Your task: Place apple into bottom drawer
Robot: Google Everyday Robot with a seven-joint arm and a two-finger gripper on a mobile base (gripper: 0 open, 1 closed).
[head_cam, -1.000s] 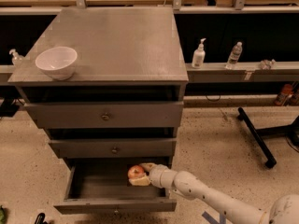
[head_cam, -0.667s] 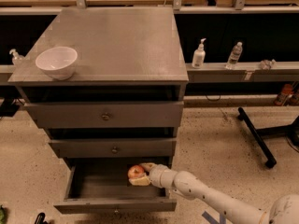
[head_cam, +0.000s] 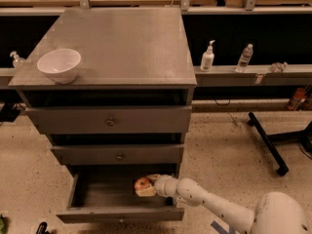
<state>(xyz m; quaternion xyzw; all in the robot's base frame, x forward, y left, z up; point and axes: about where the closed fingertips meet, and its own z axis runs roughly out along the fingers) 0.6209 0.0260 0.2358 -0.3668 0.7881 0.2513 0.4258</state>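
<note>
The bottom drawer [head_cam: 97, 212] of the grey cabinet is pulled open. The red-orange apple [head_cam: 143, 184] with yellowish patches is inside it, toward the right side, low over or on the drawer floor. My gripper [head_cam: 149, 185] reaches in from the right on a white arm and is around the apple. The two upper grey drawers are pushed in.
A white bowl [head_cam: 59, 65] sits on the cabinet top [head_cam: 126, 43] at the left. A white pump bottle [head_cam: 207, 56] and a clear bottle [head_cam: 244, 58] stand on a ledge to the right. A black stand leg [head_cam: 267, 143] lies on the floor at the right.
The apple and gripper have moved down inside the drawer.
</note>
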